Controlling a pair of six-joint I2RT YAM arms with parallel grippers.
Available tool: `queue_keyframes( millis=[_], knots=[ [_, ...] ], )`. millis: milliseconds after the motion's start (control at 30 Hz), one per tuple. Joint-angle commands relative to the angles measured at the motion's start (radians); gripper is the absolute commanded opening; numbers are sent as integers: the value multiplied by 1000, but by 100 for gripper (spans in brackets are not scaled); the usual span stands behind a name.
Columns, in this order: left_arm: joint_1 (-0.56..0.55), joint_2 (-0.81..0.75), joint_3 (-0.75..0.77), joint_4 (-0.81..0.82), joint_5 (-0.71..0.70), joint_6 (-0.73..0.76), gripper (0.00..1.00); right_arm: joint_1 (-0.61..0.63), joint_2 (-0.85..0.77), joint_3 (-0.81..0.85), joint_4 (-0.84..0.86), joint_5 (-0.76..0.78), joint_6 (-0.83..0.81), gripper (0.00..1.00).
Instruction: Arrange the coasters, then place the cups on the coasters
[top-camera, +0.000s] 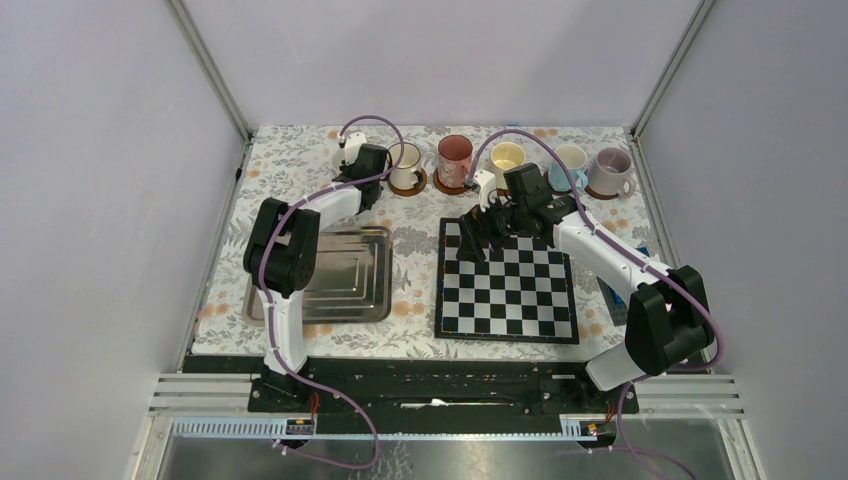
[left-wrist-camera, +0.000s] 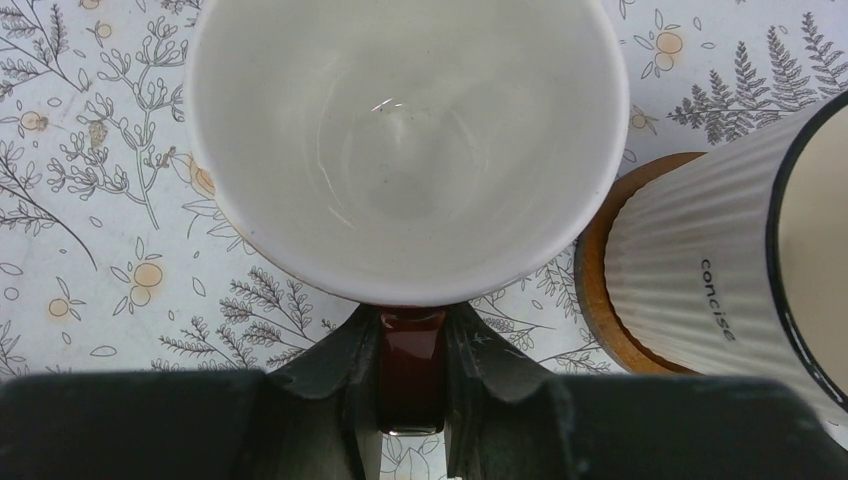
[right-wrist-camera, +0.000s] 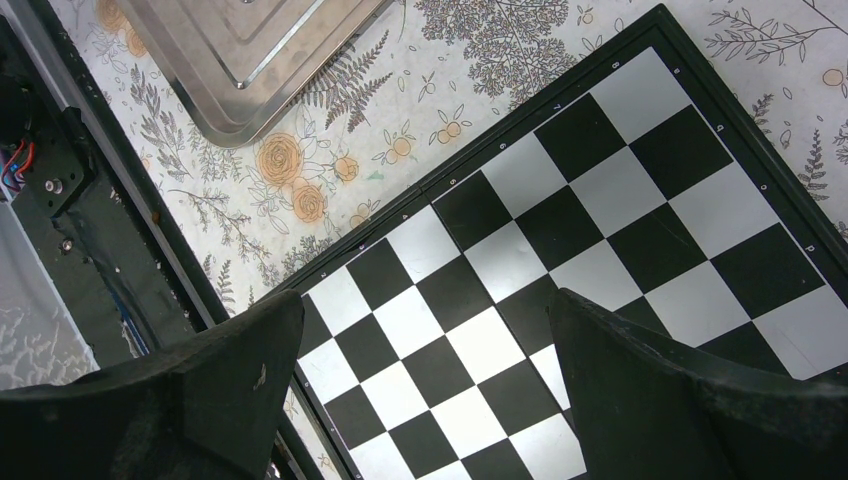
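Dark-red cup (left-wrist-camera: 405, 150) handle clamped in left gripper (left-wrist-camera: 410, 335); right gripper (right-wrist-camera: 425, 300) wide apart over chessboard (right-wrist-camera: 600, 230).

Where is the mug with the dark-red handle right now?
In the left wrist view, the left gripper holds the white mug by its dark-red handle, just left of the white ribbed mug.

I see the bench (top-camera: 420, 335) covered in a white cloth (top-camera: 300, 140) printed with grey ferns and orange flowers. Behind the bench stands a plain, pale lilac-grey back wall (top-camera: 440, 60). Matching side panels close in its left (top-camera: 100, 200) and right (top-camera: 770, 200). Aluminium posts (top-camera: 210, 70) rise from the bench's far corners. The light is soft and even.
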Motion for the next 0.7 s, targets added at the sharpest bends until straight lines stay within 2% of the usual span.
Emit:
queue_keyframes(
  millis=[0,300,367,433,667],
  knots=[
    [7,-21,72,82,-54,-36,6,-7,-28,-1,18,14,-17,100],
    [19,1,87,68,-51,-41,8,-7,-25,-2,18,14,-18,100],
    [19,2,87,68,-49,-41,12,-7,-25,-2,18,14,-17,100],
    [19,3,87,68,-47,-42,21,-7,-24,-1,17,13,-18,100],
    [19,-2,90,41,-24,-49,33,-7,-22,-1,17,13,-16,100]
  ],
)
